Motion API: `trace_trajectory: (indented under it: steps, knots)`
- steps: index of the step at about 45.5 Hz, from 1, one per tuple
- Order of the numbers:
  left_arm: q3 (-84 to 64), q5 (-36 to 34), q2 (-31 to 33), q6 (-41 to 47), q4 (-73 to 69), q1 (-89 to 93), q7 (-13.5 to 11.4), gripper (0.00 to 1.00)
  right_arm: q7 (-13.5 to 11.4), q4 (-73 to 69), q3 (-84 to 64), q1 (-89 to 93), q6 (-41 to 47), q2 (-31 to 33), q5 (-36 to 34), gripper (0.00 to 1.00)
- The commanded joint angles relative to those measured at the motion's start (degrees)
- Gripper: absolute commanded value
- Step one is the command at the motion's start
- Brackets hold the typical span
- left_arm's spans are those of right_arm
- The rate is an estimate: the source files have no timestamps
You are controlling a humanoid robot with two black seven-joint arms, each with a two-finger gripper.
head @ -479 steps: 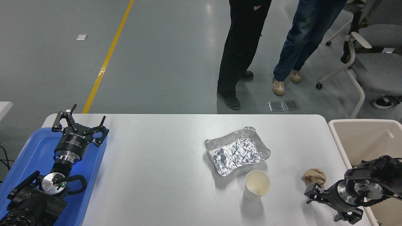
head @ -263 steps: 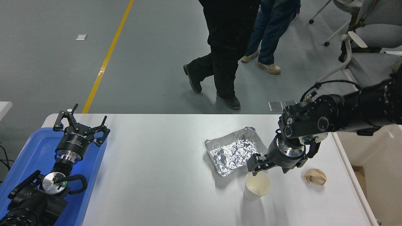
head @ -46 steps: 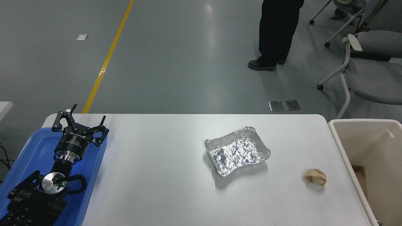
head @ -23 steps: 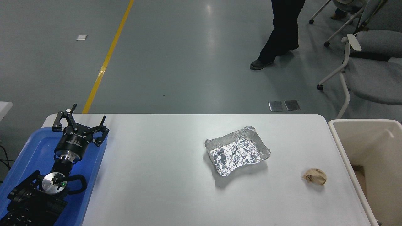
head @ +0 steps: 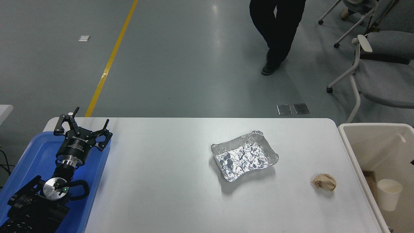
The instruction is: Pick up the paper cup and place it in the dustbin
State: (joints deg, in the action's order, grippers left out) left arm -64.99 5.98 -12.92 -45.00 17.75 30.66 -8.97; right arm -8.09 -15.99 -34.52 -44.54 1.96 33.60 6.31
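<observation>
The white paper cup (head: 389, 193) is inside the beige dustbin (head: 354, 152) at the table's right end, upright with its cream inside showing, and nothing holds it. My left gripper (head: 83, 127) is parked open over the blue tray at the lower left. The right gripper is out of view; only a tiny dark speck shows at the right edge.
A crinkled foil tray (head: 245, 155) lies at mid-table and a crumpled brown paper ball (head: 324, 182) near the right edge. The blue tray (head: 24, 161) sits at the left. A person's legs (head: 277, 29) move on the floor beyond; office chairs (head: 381, 64) stand at the top right.
The paper cup has appeared inside the dustbin, where half a second ago only the bin's interior showed. The person beyond the table has stepped left. The left arm has not moved.
</observation>
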Motion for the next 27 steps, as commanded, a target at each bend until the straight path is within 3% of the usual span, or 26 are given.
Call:
trace_trajectory:
  steps: [1, 21, 27]
  knots:
    - [0.1, 0.0, 0.0, 0.0, 0.0, 0.0, 0.1, 0.99, -0.1, -14.0, -2.3, -7.1, 0.0, 6.0, 0.5, 0.93]
    - [0.1, 0.0, 0.0, 0.0, 0.1, 0.1, 0.2, 0.99, -0.1, -45.8, -28.7, -38.4, 1.6, 9.9, -0.5, 1.00]
    - [0.1, 0.0, 0.0, 0.0, 0.0, 0.1, 0.2, 0.99, -0.1, -52.7, -32.1, -46.6, 7.2, 9.6, -0.5, 1.00]
